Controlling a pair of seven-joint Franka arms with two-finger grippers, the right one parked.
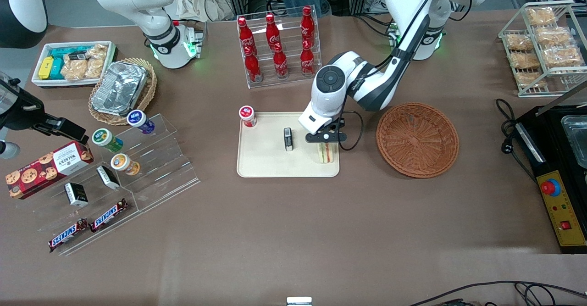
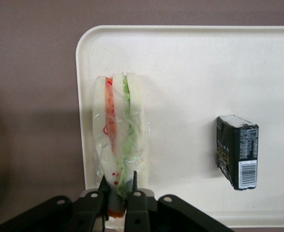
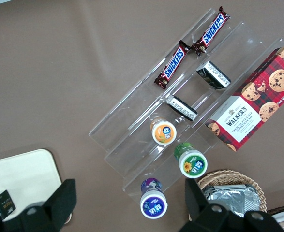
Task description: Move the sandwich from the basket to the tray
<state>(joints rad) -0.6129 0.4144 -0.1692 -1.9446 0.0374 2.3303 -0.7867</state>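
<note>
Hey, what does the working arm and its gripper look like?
The left arm has glossy white shells with dark grey joint bands, a round grey cap at the wrist and a black cable along it. Its gripper, over the tray, is black with slim fingers.

Robot lab, mock snack-shop table [image 1: 293,232]
</note>
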